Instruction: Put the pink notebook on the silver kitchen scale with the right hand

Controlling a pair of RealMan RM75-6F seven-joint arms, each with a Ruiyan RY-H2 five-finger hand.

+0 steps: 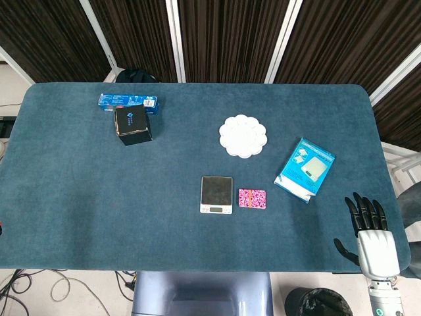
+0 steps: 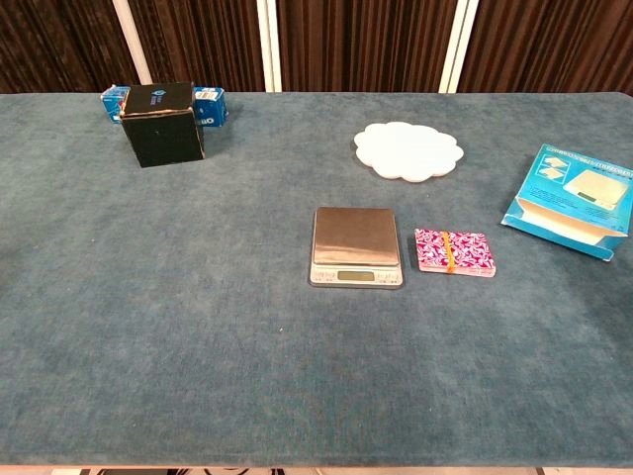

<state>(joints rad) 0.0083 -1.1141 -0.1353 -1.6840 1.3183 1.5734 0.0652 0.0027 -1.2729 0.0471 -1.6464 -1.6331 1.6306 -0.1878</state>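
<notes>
The pink patterned notebook (image 1: 252, 199) (image 2: 454, 251) lies flat on the blue table, just right of the silver kitchen scale (image 1: 216, 194) (image 2: 356, 246), a small gap between them. The scale's platform is bare. My right hand (image 1: 373, 237) hovers at the table's front right corner, fingers spread and holding nothing, well to the right of the notebook. It shows only in the head view. My left hand appears in neither view.
A white flower-shaped palette (image 1: 243, 135) (image 2: 408, 150) sits behind the scale. A light blue scale box (image 1: 304, 169) (image 2: 574, 199) lies right of the notebook. A black box (image 1: 132, 124) (image 2: 162, 124) and a blue carton (image 1: 129, 101) stand at the back left.
</notes>
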